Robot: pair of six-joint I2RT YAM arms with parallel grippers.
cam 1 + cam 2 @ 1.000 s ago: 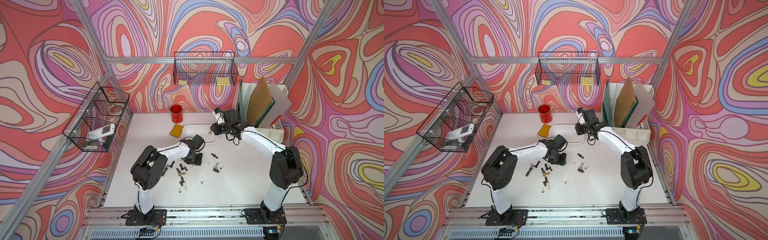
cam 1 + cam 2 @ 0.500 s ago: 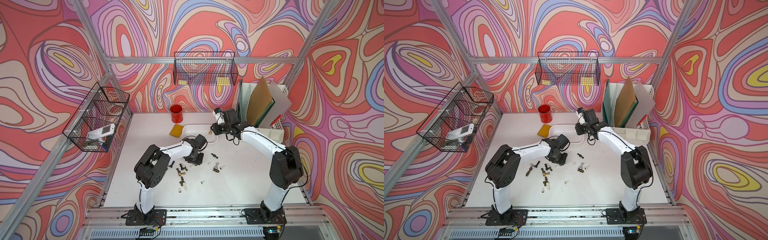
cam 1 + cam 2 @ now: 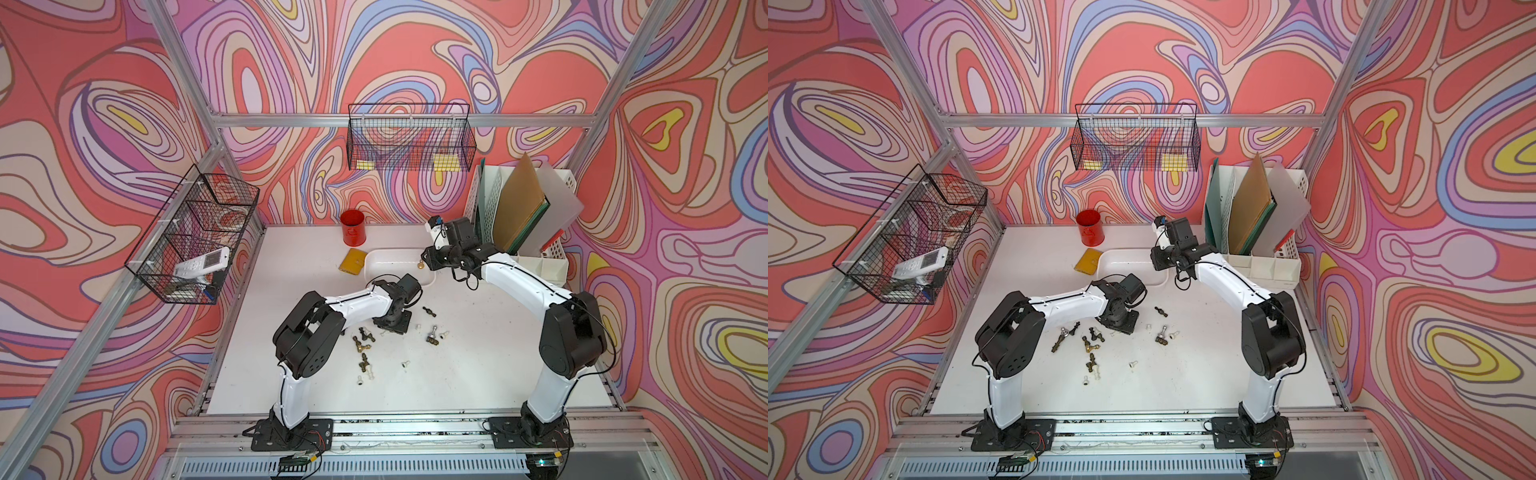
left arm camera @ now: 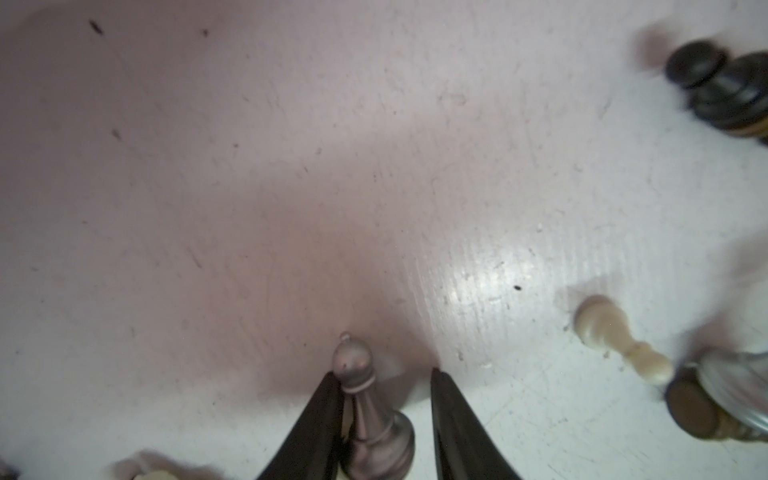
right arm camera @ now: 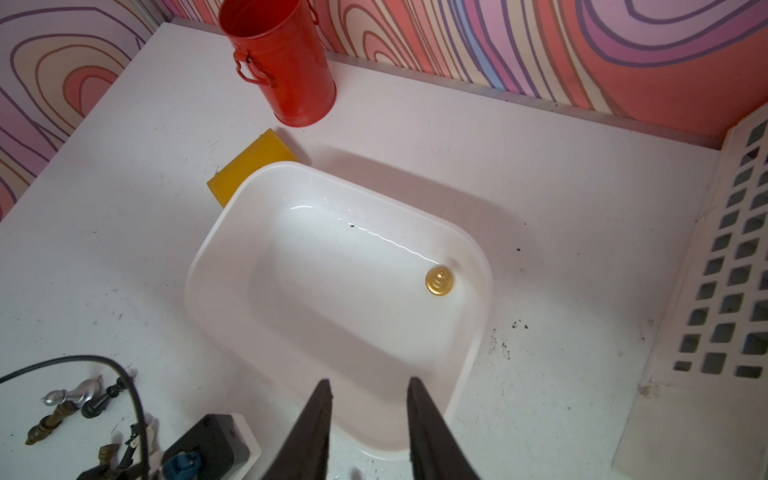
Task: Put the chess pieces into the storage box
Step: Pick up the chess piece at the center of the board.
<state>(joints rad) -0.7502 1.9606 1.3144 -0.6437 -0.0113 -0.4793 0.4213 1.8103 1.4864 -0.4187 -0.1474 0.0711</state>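
Left wrist view: the left gripper [image 4: 383, 372] sits low on the table [image 3: 478, 374] among the loose pieces [image 3: 365, 362], which lie near-centre. Its jaws are apart around a grey bishop [image 4: 365, 415]. One finger [image 4: 320, 415] touches it and the other is clear. I'd centre the bishop first, close on its stem, then lift straight up so the neighbours aren't knocked. Further right and far, the box [image 5: 224, 270] holds one gold piece [image 5: 439, 281] at its right end. The right gripper [image 5: 370, 380] hangs over the box's near rim, jaws apart and empty.
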